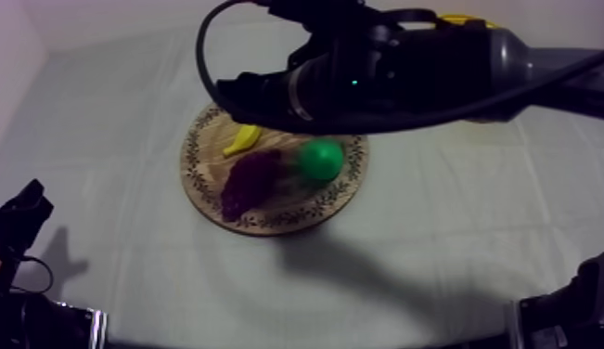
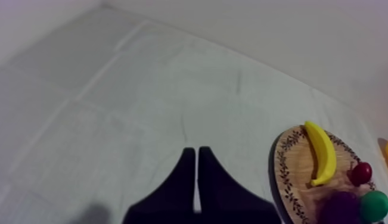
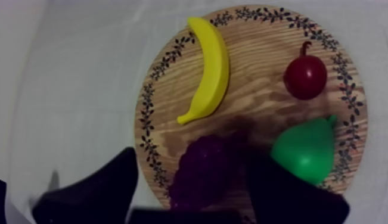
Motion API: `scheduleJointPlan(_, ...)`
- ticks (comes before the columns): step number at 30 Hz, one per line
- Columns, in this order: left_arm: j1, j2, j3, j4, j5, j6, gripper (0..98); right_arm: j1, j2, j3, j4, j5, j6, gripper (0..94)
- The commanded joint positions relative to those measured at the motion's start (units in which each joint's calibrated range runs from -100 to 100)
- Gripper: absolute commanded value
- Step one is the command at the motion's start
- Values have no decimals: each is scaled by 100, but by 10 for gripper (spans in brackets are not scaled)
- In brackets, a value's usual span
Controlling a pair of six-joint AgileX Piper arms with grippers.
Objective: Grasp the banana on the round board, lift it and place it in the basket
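A yellow banana [image 3: 208, 74] lies along the far left side of the round wooden board [image 3: 261, 53]; from above, the banana [image 1: 242, 139] shows just below my right arm. My right gripper [image 3: 193, 156] hangs open above the board, its fingers spread over the purple grapes [image 3: 208, 170], short of the banana. My left gripper [image 2: 196, 150] is shut on nothing, low over the cloth left of the board [image 2: 291, 173], with the banana [image 2: 321, 152] off to its right. A bit of the yellow basket [image 1: 463, 19] peeks out behind the right arm at the far right.
On the board also sit a green pear [image 3: 306, 149], a small red fruit [image 3: 305, 76] and the grapes [image 1: 250, 181]. The right arm [image 1: 407, 70] stretches across the far half of the table. Bare cloth [image 1: 110, 139] spreads left of the board.
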Motion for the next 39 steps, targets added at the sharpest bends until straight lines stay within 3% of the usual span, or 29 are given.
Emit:
scheduleJointPlan(1,-2,-5,-1,-3,0,0,1,4,38,-20,55,18,-19,618)
scheduleJointPlan(13,-2,-5,-1,-3,0,1,1,169,667,-423,459,-172,-185,614)
scheduleJointPlan(29,-2,-5,-1,-3,0,-1,1,368,2281,-1968,224,-250,332,594)
scheduleJointPlan(35,-2,-5,-1,-3,0,-1,1,488,2759,-2400,-13,-280,634,586)
scheduleJointPlan(39,-2,-5,-1,-3,0,-1,1,506,2960,-2462,14,-332,647,581)
